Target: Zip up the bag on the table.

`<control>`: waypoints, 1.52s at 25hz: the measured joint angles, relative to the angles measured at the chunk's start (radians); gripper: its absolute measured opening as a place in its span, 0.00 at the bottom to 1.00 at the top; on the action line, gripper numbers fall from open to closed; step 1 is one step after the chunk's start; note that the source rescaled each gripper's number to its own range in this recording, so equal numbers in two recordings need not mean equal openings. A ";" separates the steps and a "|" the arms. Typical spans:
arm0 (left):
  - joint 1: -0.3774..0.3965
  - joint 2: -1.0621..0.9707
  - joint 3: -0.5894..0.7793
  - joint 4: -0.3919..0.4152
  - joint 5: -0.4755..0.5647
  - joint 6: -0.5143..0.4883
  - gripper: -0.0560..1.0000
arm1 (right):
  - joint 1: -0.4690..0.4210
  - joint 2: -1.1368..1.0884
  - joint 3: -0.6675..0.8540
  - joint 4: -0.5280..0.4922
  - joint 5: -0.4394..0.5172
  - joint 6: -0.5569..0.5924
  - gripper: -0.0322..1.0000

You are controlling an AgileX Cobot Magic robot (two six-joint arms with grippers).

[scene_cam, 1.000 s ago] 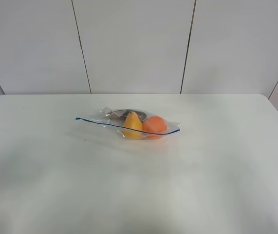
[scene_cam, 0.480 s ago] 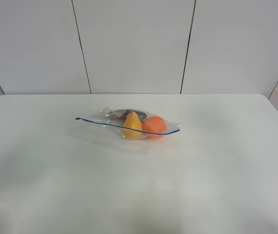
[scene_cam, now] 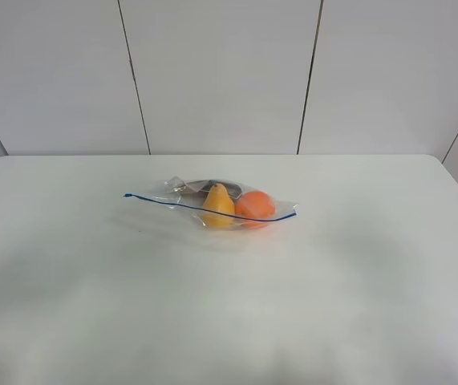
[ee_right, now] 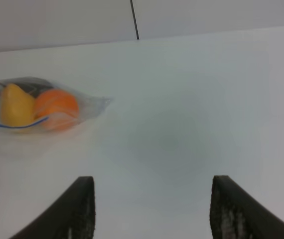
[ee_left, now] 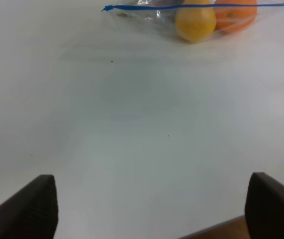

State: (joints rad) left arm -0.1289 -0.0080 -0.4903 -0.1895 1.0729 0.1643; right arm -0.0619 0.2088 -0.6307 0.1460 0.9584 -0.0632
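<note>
The clear bag [scene_cam: 212,204] lies near the middle of the white table [scene_cam: 229,305], with a thin blue zip line along its near edge. A yellow pear [scene_cam: 218,204], an orange fruit [scene_cam: 254,207] and a dark item [scene_cam: 200,186] show through it. The bag also shows in the left wrist view [ee_left: 191,15] and the right wrist view [ee_right: 37,109]. My left gripper [ee_left: 151,209] is open, well short of the bag. My right gripper [ee_right: 151,209] is open, off to the bag's right. Neither arm shows in the high view.
A white panelled wall [scene_cam: 229,72] stands behind the table's far edge. The table's rounded corners show at the back left and back right.
</note>
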 joint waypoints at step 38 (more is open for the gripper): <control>0.000 0.000 0.000 -0.003 0.000 0.000 0.94 | 0.087 -0.215 0.136 -0.079 0.072 0.130 0.77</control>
State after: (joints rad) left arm -0.1289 -0.0080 -0.4903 -0.1926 1.0729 0.1643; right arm 0.0254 -0.0064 -0.4951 0.0671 1.0308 0.0670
